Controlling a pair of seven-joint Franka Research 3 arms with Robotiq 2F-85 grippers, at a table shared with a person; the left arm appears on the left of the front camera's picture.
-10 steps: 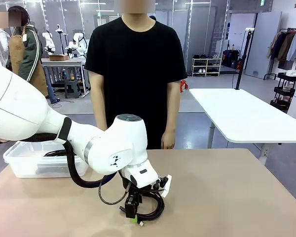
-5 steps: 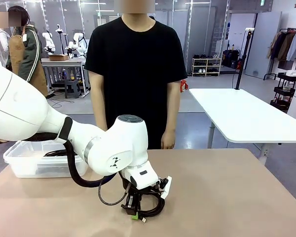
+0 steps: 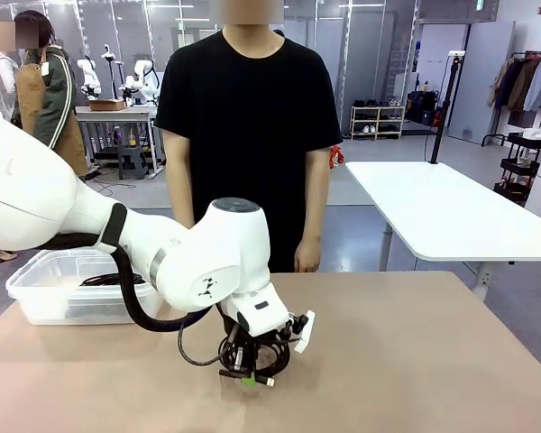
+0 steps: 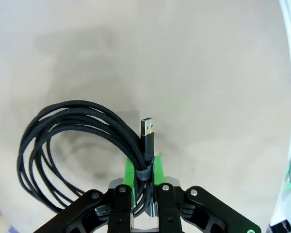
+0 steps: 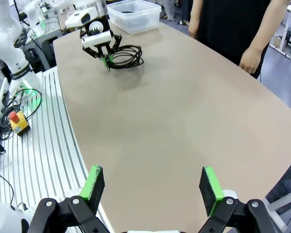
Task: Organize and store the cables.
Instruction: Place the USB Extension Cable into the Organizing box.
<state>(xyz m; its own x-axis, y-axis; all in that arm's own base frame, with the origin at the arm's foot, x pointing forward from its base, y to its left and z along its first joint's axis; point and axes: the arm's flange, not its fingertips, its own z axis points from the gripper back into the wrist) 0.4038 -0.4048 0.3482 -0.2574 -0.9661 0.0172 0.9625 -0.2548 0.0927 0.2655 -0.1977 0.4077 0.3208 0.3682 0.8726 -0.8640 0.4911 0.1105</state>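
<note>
where the coiled black cable (image 4: 63, 145) is seen from the left wrist, its bundled strands are pinched between the green pads (image 4: 130, 170) of the left gripper (image 4: 144, 179), whose jaws are closed tight on it. a usb plug (image 4: 147, 128) with a metal tip is seen standing up just above the pads, and the rest of the coil is spread out to one side over the tan table (image 4: 194, 73). from the front, the same cable (image 3: 269, 359) is seen hanging as a loop beneath the left gripper (image 3: 246, 376), low over the table (image 3: 415, 361) near its front edge; whether the loop is touching the surface cannot be told. in the right wrist view the cable (image 5: 127, 57) and the left gripper (image 5: 105, 60) are seen far across the table.

a clear plastic bin (image 3: 45, 293) is set at the table's left side, with dark cords (image 3: 108, 280) visible inside it. a person in a black shirt (image 3: 248, 117) is seen standing at the far edge, one hand (image 3: 307, 255) hanging beside the body.

the right gripper (image 5: 153, 187) is held wide apart, with nothing between its green pads (image 5: 93, 182), above the near end of the table.
</note>
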